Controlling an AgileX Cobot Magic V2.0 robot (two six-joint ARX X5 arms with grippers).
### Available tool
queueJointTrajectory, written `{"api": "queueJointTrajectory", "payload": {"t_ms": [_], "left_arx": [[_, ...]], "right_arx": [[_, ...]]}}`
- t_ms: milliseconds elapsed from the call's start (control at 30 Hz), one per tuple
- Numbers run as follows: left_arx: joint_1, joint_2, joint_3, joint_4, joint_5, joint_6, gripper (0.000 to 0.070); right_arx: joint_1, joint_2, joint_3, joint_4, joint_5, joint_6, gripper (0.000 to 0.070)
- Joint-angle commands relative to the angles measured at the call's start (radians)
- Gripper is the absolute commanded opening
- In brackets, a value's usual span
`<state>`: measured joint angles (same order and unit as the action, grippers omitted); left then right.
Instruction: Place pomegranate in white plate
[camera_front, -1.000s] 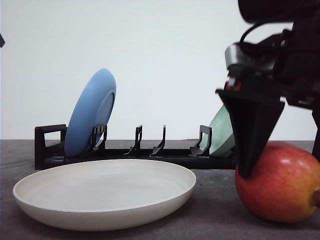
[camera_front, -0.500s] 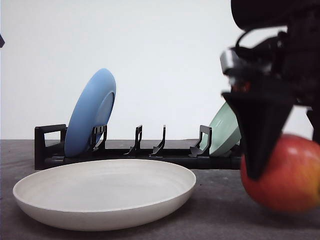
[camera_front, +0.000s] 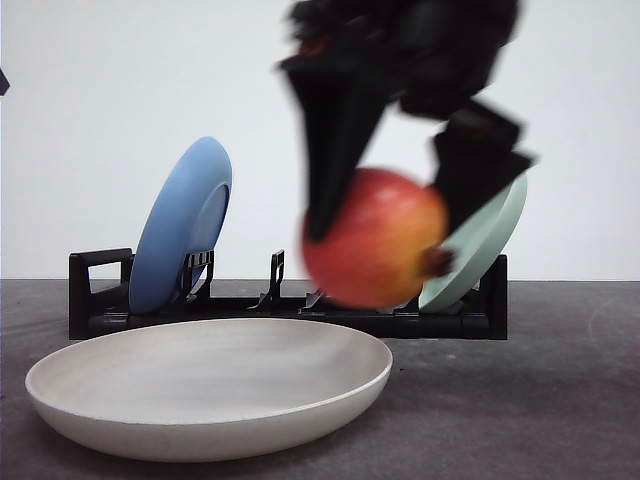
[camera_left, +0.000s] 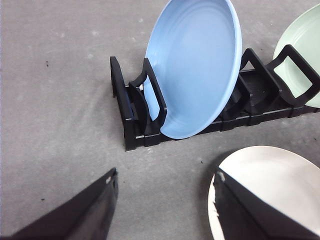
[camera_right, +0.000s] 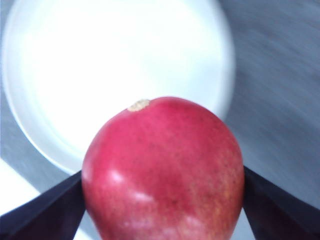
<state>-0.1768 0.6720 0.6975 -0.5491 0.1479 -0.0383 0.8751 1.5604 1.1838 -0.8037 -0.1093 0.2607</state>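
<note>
The pomegranate (camera_front: 375, 238), red blending to orange, hangs in the air above the right rim of the white plate (camera_front: 210, 385). My right gripper (camera_front: 385, 215) is shut on it, one black finger on each side, all blurred by motion. In the right wrist view the pomegranate (camera_right: 162, 170) fills the foreground between the fingers (camera_right: 42, 212), with the white plate (camera_right: 115, 70) beyond it. My left gripper (camera_left: 162, 200) stands open over bare table, next to the edge of the white plate (camera_left: 272, 192).
A black dish rack (camera_front: 285, 305) stands behind the plate, holding a blue plate (camera_front: 180, 225) at its left end and a pale green plate (camera_front: 475, 245) at its right. The same rack (camera_left: 135, 120) with the blue plate (camera_left: 197, 65) lies ahead of my left gripper.
My right gripper has lifted the pomegranate off the table at the right and carried it up and left, to above the white plate's right rim.
</note>
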Motion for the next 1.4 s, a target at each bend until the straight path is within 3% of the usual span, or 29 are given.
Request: {"api": "queueJointTrajectory", "payload": {"t_ms": [0,333,867,1233,1367], "left_arx": [[0.001,0.006,0.006,0.010,-0.004,0.011,0.0353],[0.001,0.006,0.006,0.010,-0.017,0.011,0.0353],[0.001,0.007,0.006,0.010,-0.018,0.011,0.0353],[0.001,0.007,0.006,0.010,-0.018,0.011,0.0353],[0.001,0.007,0.006,0.010,-0.018,0.011,0.0353]], "right_arx": [[0.026,0.055,0.042,0.029,-0.002,-0.032,0.0502],[0.059,0.231,0.108,0.174,0.001,-0.044,0.0503],[0.061,0.251,0.108,0.159,0.001,-0.044,0.0505],[0.067,0.251,0.108,0.165,0.004,-0.044,0.0660],[0.068,0.250,0.108,0.165,0.004,-0.061,0.0672]]}}
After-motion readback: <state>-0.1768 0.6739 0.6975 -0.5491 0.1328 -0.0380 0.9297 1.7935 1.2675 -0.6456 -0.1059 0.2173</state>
